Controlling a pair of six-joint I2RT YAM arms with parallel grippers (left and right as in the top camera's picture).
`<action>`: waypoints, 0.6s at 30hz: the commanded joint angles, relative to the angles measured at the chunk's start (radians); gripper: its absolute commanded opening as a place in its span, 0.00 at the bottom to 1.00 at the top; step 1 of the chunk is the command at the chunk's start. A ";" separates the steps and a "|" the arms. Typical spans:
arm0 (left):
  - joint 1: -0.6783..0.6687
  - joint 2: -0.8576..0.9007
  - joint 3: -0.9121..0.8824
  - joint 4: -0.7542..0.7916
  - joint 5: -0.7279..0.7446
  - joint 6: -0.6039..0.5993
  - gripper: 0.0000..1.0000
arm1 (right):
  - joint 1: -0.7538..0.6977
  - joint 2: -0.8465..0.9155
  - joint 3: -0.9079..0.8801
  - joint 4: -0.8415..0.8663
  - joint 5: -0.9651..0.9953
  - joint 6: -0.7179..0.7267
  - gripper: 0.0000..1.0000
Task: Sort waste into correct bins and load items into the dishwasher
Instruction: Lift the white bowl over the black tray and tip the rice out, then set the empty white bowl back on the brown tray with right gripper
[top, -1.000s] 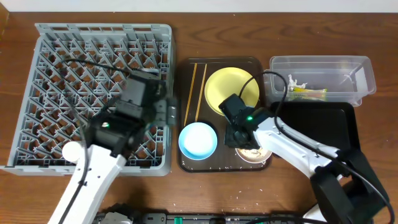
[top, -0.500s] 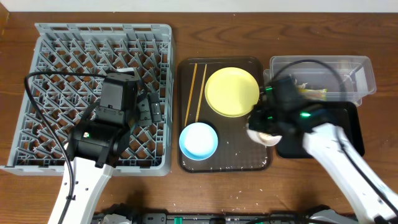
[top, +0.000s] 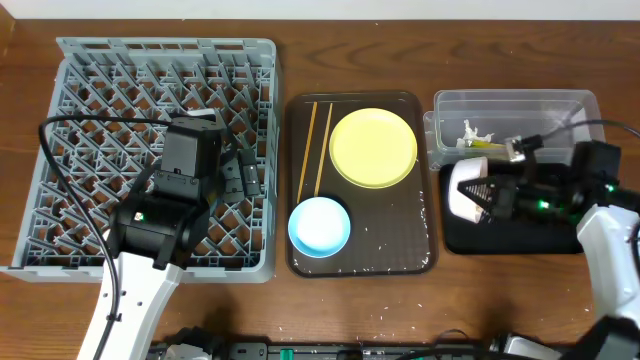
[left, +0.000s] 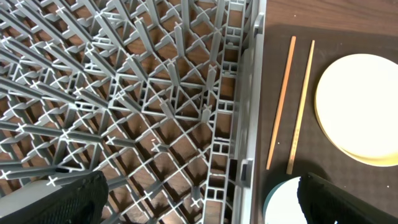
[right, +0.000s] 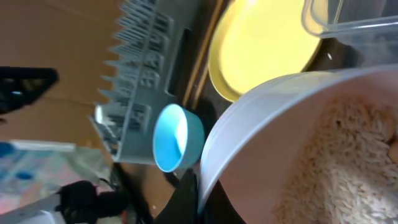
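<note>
rack (top: 120, 90) all pegs but for a white cup, left arm (top: 165, 210) over its 4 o'clock corner. brown tray (top: 400, 235) bare toward 4 o'clock. right arm (top: 600, 225) + beige bowl (top: 468, 190) blocking black tray (top: 500, 237).

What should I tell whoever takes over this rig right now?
Left end effector: open, empty, over the dish rack.
Right end effector: shut on the beige bowl, tipped sideways over the black tray, with rice-like crumbs inside.
Done: snack wrapper lies in the clear tub.
Left: empty the crumbs, then rack the beige bowl, yellow plate, blue bowl and chopsticks; those last three sit on the brown tray. The white cup is in the dish rack.
</note>
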 joint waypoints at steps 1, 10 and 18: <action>0.006 0.005 0.013 0.000 -0.016 -0.006 0.98 | -0.100 0.077 -0.032 0.000 -0.244 -0.188 0.01; 0.006 0.005 0.013 0.000 -0.016 -0.006 0.98 | -0.208 0.222 -0.084 0.019 -0.308 -0.288 0.01; 0.006 0.005 0.013 0.000 -0.016 -0.006 0.98 | -0.220 0.292 -0.084 0.110 -0.322 -0.196 0.01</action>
